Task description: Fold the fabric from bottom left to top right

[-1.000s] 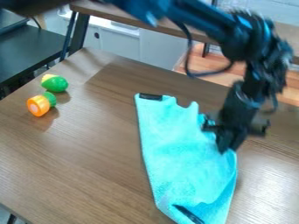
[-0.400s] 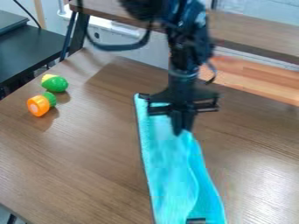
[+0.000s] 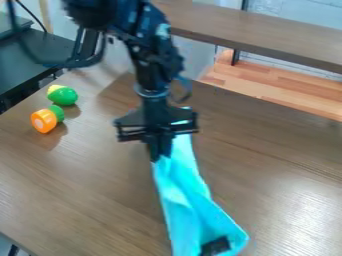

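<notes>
Gripper [image 3: 157, 157]: upper centre-left, pointing down.
Fingers: together, pinching the cloth's left side.
Cloth [image 3: 190, 206]: narrow, creased, from behind the gripper to the bottom edge, centre.
Dark patch [image 3: 216, 246]: on cloth, near bottom edge.

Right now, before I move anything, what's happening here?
The robot's gripper is pinching the turquoise cloth, which lies on the table in a narrow, creased strip, widening towards the camera. The fold looks unfinished. Two toy fruits, one orange-and-green, one green-and-yellow, sit off to the left.
</notes>
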